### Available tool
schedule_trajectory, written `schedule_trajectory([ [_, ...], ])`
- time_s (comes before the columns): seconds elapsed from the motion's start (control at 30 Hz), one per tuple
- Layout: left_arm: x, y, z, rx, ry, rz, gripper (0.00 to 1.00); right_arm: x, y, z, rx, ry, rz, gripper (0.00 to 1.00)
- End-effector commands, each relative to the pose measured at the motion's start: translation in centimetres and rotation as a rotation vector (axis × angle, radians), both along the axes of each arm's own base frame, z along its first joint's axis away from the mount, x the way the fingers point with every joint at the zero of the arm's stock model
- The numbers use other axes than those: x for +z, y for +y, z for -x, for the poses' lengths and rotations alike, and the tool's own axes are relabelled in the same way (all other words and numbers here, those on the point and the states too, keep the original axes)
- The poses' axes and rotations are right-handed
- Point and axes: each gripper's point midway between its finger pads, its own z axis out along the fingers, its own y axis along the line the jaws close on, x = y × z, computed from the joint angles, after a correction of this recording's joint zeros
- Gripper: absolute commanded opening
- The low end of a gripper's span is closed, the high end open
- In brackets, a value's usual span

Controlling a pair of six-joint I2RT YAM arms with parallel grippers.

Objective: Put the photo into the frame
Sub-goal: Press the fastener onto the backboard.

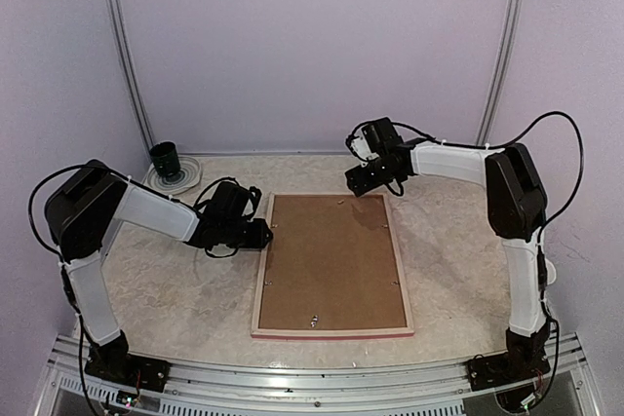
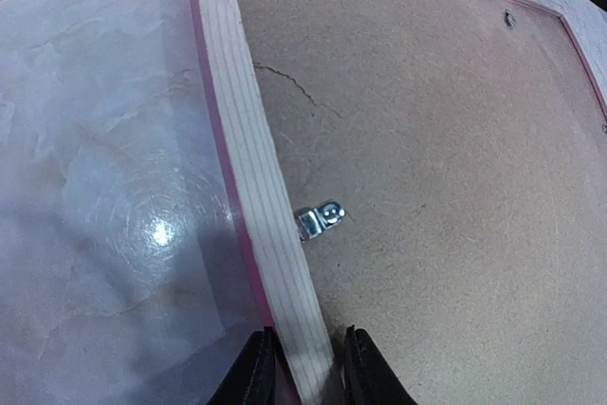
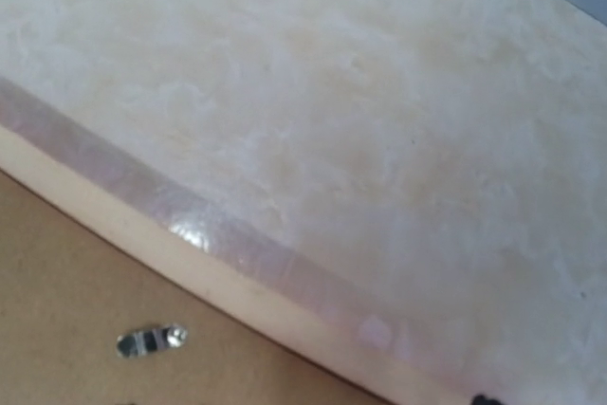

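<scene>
The frame lies face down in the middle of the table, pale wood back up, pink edge showing at the near side. A brown backing board fills it. The photo is hidden. My left gripper straddles the frame's left rail, one finger against the pink outer edge and the other on the board side, closed on the rail. A metal clip sits just ahead of it. My right gripper hovers over the frame's far right corner; its fingers barely show. The far rail and a clip show in the right wrist view.
A dark cup stands on a pale round dish at the back left. Purple walls close in the back and sides. A metal rail runs along the near edge by the arm bases.
</scene>
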Motion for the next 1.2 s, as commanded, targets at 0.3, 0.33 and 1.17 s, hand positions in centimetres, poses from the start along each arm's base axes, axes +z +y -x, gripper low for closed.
schedule_trajectory([
  [0.3, -1.4, -0.6, 0.9, -0.032, 0.050, 0.048, 0.19, -4.0, 1.0, -0.3, 0.029, -0.027, 0.049, 0.76],
  [0.33, -1.5, -0.7, 0.9, -0.033, 0.052, 0.048, 0.19, -4.5, 1.0, -0.2, 0.030, -0.020, 0.056, 0.76],
  [1.17, -2.1, -0.8, 1.0, -0.033, 0.070, 0.053, 0.18, -6.2, 0.5, 0.8, 0.019, -0.016, 0.164, 0.81],
])
